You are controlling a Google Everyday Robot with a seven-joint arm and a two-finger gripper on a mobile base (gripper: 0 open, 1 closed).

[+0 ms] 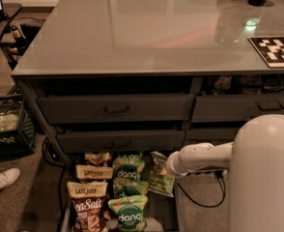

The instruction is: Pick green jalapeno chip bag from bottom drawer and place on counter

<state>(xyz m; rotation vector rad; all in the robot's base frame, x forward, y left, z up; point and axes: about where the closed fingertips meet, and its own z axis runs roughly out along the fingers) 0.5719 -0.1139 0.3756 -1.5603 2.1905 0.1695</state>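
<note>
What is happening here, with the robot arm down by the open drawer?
The robot's white arm reaches in from the right, low in front of the cabinet. Its gripper is at the pale green chip bag, which it is lifting out of the right side of the open bottom drawer. Beside it lie brighter green bags and brown bags in rows. The bag has not yet reached the counter.
</note>
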